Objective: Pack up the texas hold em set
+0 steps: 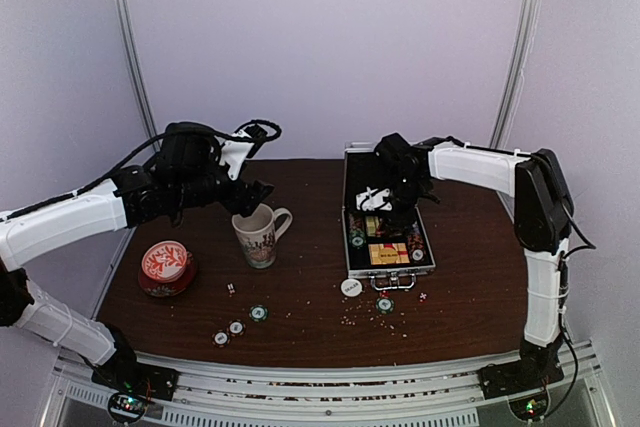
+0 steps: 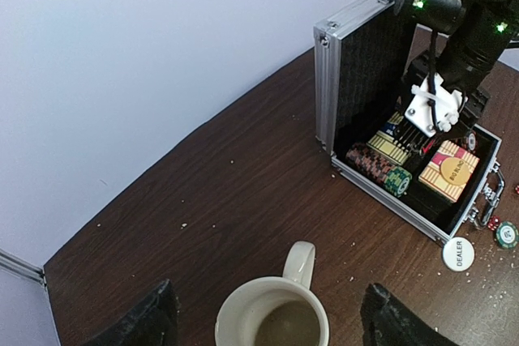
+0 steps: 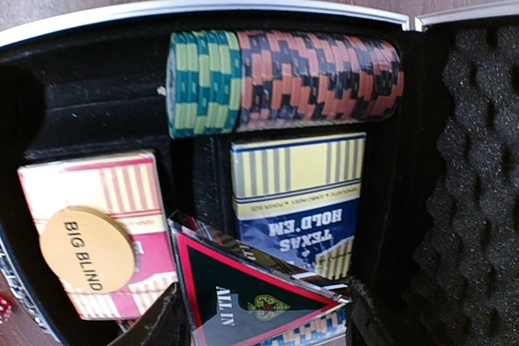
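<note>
The silver briefcase [image 1: 349, 209] stands open with its lid up, also seen in the left wrist view [image 2: 326, 79]. Inside lie a row of chips [image 3: 284, 79], the blue-yellow card box [image 3: 300, 188] and a red card box [image 3: 49, 200] with a Big Blind button [image 3: 87, 249]. My right gripper [image 1: 382, 212] is inside the case, shut on a triangular All In plaque [image 3: 243, 289] over the card box. My left gripper [image 1: 258, 192] is open above the white mug [image 2: 272, 322]. The dealer button [image 1: 350, 287], loose chips [image 1: 259, 313] and dice [image 1: 231, 289] lie on the table.
The round red-and-white tin [image 1: 165, 265] sits at the left. One green chip [image 1: 385, 304] and a red die [image 1: 421, 296] lie just in front of the case. Crumbs dot the dark wooden table [image 1: 310, 187]. White walls close the back and sides.
</note>
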Controlling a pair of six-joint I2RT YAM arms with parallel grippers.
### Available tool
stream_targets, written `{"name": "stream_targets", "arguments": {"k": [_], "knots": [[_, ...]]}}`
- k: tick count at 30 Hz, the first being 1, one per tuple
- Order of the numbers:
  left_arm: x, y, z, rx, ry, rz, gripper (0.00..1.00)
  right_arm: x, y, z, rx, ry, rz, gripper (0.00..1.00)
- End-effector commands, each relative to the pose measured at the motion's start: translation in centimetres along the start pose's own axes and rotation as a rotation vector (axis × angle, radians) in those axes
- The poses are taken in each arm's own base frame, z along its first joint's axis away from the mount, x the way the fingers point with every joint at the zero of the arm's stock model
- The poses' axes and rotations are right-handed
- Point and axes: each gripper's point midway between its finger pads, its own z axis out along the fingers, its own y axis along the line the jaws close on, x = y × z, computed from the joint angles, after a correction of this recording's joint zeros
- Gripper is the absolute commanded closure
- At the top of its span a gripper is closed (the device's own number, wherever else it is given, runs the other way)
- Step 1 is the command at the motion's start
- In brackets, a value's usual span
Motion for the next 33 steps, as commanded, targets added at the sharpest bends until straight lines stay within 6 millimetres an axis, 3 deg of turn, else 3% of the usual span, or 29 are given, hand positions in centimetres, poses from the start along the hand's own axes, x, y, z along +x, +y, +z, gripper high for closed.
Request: {"name": "stream_targets", "arguments": {"k": [1, 15, 25, 29, 33], "knots": [[-1.1, 0.4, 0.0, -0.015, -0.031, -0.012, 0.21, 0.7, -1.1, 0.8, 0.04, 0.043, -0.065, 0.43], [-1.0, 0.3, 0.1, -0.021, -0.024, -0.002, 0.21, 0.4, -2.2, 3.2, 0.042, 0.029, -0.053, 0.41], [-0.7, 0.3, 0.3, -0.025, -0.013, 0.004, 0.21, 0.6, -1.7, 4.1, 0.014, 0.02, -0.032, 0.29], [-0.5, 0.2, 0.6, -0.025, -0.006, 0.005, 0.21, 0.7, -1.5, 3.7, 0.007, 0.017, -0.013, 0.23], [-0.3, 0.1, 0.8, -0.021, 0.0, 0.004, 0.21, 0.3, -1.3, 1.8, 0.022, -0.022, 0.014, 0.23]]}}
